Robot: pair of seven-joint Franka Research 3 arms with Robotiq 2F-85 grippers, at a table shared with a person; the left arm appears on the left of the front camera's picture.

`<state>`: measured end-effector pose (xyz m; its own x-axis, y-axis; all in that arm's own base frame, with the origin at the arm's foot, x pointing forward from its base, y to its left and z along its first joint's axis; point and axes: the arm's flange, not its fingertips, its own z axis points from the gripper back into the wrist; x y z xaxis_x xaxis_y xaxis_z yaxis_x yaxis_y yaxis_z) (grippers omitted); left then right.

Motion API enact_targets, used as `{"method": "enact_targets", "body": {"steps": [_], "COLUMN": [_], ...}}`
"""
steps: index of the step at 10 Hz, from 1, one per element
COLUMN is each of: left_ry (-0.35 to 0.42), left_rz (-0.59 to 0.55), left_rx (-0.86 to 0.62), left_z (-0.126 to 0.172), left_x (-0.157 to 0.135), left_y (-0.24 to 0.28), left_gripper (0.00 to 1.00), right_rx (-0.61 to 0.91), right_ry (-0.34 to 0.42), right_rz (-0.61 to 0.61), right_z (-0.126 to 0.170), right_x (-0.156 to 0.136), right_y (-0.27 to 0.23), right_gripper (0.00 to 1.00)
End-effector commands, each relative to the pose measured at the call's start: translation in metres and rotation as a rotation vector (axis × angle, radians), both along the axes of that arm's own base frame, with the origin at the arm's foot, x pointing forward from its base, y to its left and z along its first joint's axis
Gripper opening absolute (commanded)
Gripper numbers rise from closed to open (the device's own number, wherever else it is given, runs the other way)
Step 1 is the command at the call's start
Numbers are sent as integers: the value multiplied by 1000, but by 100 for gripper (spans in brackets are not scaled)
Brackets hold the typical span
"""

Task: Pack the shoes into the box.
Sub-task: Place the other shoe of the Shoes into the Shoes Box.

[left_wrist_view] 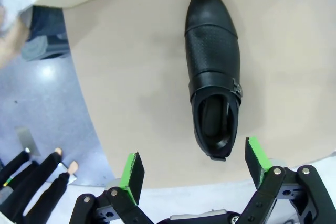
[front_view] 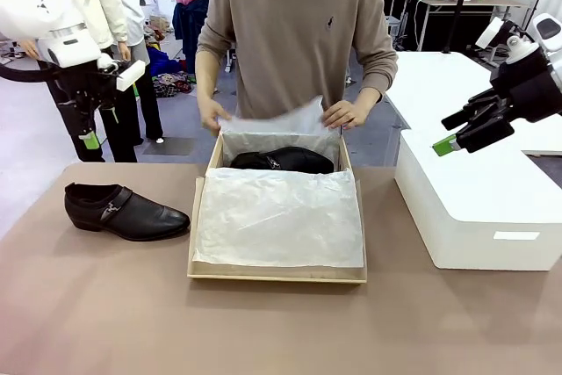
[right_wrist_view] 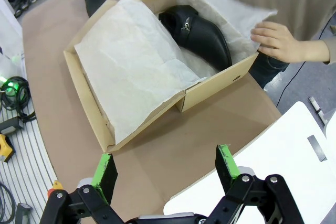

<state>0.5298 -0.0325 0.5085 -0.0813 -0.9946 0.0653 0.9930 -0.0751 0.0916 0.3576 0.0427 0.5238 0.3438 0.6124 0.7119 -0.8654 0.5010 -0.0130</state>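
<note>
One glossy black shoe (front_view: 127, 212) lies on its sole on the brown table, left of the box, toe toward it; in the left wrist view this shoe (left_wrist_view: 214, 72) sits below my open left gripper (left_wrist_view: 194, 153). That left gripper (front_view: 90, 133) hangs high above the table's far left. The second shoe (front_view: 283, 161) lies at the far end of the tan box (front_view: 277, 276), partly under white tissue paper (front_view: 279, 217). From the right wrist, that shoe (right_wrist_view: 202, 35) shows inside the box (right_wrist_view: 210, 90). My right gripper (front_view: 450, 142) hovers open to the right of the box, above the white block.
A person at the far side holds up the tissue with both hands (front_view: 347, 114) at the box's far end. A large white block (front_view: 479, 208) stands on the right of the table. Other people stand behind at the left.
</note>
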Motion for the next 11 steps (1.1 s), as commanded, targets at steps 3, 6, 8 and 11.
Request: {"method": "enact_targets", "body": {"steps": [3, 6, 8, 11], "left_ry": [-17, -18, -19, 2], "left_rz": [60, 79, 69, 64], "left_rx": [29, 43, 36, 20], "left_z": [-36, -56, -52, -57], "left_x": [-3, 0, 3, 3], "left_y": [20, 31, 34, 30], "left_gripper": [100, 100, 100, 100], "right_rx": [26, 26, 26, 26], "right_ry": [-21, -21, -21, -21], "right_rz": [25, 25, 25, 25], "right_z": [-1, -1, -1, -1], "right_x": [3, 3, 3, 3], "right_y": [-1, -1, -1, -1], "right_gripper": [100, 100, 100, 100]}}
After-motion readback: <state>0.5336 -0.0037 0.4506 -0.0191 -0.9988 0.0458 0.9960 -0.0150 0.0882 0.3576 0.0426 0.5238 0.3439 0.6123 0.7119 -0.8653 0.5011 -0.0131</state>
